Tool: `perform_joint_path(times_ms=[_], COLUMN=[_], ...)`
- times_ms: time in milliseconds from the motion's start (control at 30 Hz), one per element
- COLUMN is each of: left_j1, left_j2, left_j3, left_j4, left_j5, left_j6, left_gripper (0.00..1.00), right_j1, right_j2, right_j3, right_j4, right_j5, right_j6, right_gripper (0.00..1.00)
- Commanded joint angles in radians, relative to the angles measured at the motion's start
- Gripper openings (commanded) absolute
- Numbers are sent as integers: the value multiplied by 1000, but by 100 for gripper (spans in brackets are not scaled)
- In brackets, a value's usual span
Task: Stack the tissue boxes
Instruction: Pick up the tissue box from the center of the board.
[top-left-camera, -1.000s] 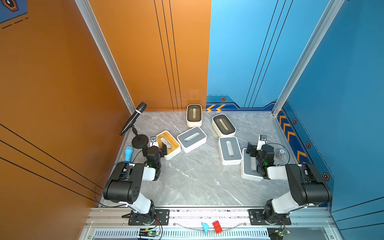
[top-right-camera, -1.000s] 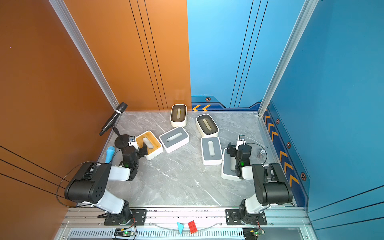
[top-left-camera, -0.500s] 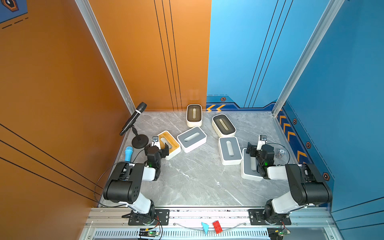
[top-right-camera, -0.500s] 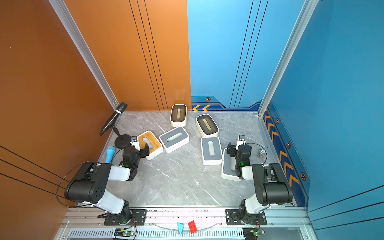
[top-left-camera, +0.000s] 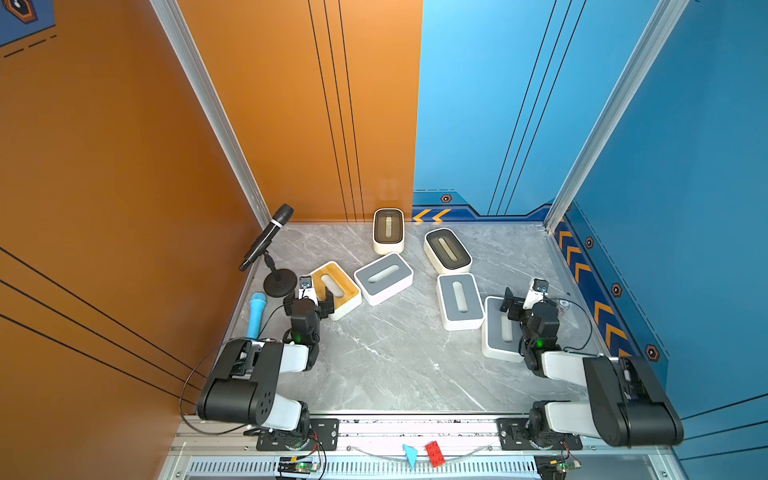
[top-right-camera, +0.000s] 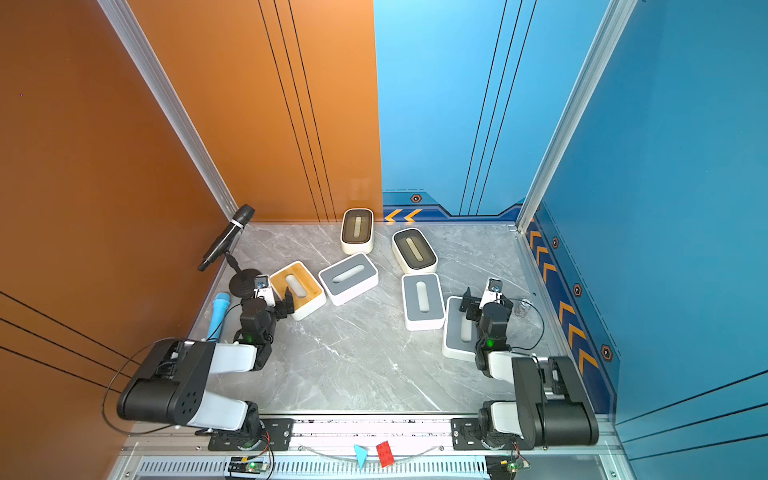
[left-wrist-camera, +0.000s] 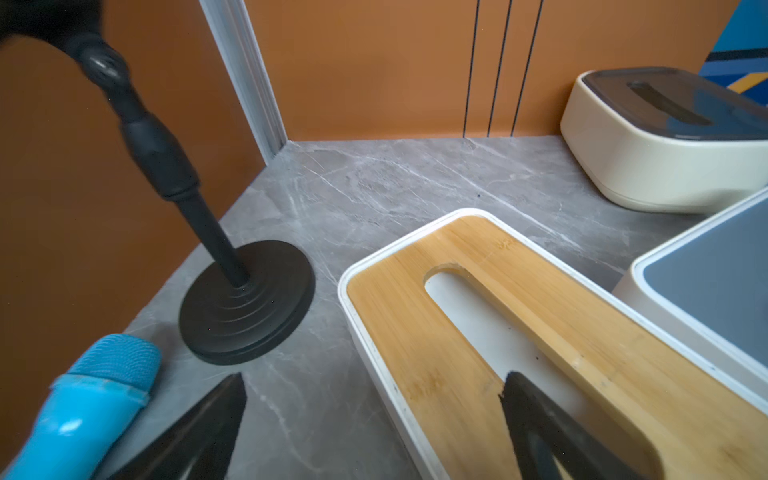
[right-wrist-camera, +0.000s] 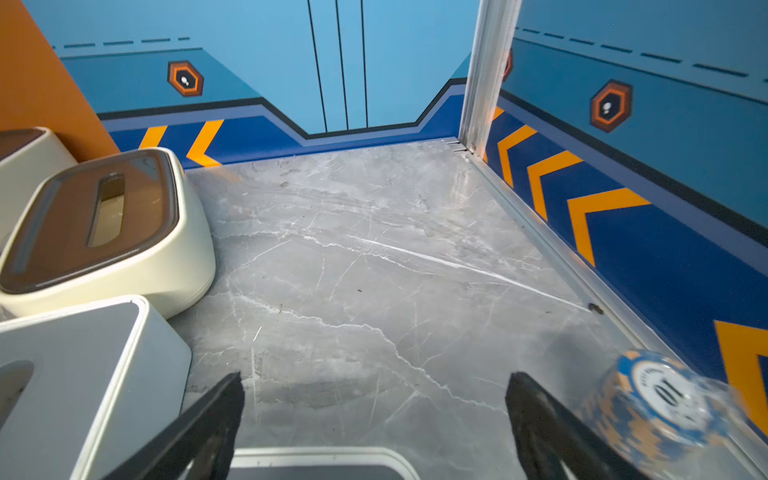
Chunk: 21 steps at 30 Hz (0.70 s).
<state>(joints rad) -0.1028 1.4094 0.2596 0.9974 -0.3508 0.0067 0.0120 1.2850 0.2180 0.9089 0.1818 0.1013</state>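
Tissue boxes (top-left-camera: 401, 272) all lie singly, none stacked, and nothing has shifted in the last second. Your left gripper (left-wrist-camera: 374, 378) hangs wide and empty, one finger over the wood-lidded box (left-wrist-camera: 395, 311). Your right gripper (right-wrist-camera: 374, 376), equally wide and empty, hovers above a grey-lidded box (top-left-camera: 494, 332). You have yet to start a grasp.

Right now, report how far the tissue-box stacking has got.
Done: nothing; no box sits on another. In hand: left gripper open over the wood-lidded box's edge, right gripper open above a grey-lidded box; neither holds anything. Left: all six boxes to stack.
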Motion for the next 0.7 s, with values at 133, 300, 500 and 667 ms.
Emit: perform_joint_path(times_ms=[133,300,500,667], left_j1=[-58,-85,-126,-143], left_j2=[-218,-429,-494,-479], left_j3=[2,160,388,558], left_j4=[-88,-553,-978,-1299], left_j5=[-224,-166,57,179], left_j6=[14,-96,-192,-225], left_gripper=[98,98,98,98], right_j1=[-4,-3,-4,-1], right_j2=[-447,-866,-1020,-853], right_j3=[-56,-19,118,267], right_j4=[-328,-751,-1128,-1266], right_j5=[114,173,177,80], right_j6=[74,142,193,227], right_gripper=[100,100,100,100])
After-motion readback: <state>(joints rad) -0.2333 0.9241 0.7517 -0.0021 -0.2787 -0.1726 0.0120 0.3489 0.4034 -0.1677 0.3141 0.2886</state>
